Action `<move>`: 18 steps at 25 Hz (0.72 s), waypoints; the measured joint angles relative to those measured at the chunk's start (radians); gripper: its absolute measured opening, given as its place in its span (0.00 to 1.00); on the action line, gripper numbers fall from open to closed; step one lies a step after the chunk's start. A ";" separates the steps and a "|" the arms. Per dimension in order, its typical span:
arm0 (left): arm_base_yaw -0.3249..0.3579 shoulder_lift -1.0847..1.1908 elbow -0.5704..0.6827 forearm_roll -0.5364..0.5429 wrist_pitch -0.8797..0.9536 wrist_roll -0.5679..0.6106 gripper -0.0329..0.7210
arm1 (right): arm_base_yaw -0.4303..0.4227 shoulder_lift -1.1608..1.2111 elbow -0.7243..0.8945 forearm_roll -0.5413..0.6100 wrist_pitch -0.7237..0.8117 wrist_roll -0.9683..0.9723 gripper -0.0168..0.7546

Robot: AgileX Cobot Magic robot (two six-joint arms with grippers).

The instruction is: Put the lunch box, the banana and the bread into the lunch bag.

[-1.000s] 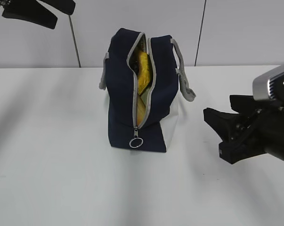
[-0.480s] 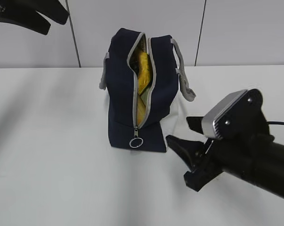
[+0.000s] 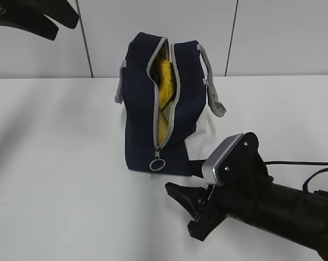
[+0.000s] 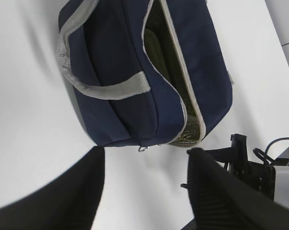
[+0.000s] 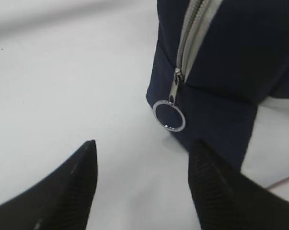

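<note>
A plain white table (image 3: 60,179) fills the lower part of the exterior view, its surface matte and evenly lit, with soft grey shadows lying across the left side. Behind its far edge stands a pale grey panelled wall (image 3: 283,32), divided by two thin dark vertical seams (image 3: 86,43), one left of centre, one right of it

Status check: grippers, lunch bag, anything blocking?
Left gripper open, high, left of lunch bag. Right gripper open, empty, facing zipper ring. Bag upright, unzipped, something yellow inside. Nothing between jaws and ring.
</note>
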 joint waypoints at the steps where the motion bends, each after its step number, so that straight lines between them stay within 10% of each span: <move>1: 0.000 0.000 0.000 0.000 0.000 0.000 0.56 | 0.000 0.016 -0.014 -0.008 -0.002 0.000 0.60; 18: 0.000 0.019 0.000 0.000 0.000 0.000 0.55 | 0.000 0.186 -0.158 -0.042 -0.008 0.013 0.59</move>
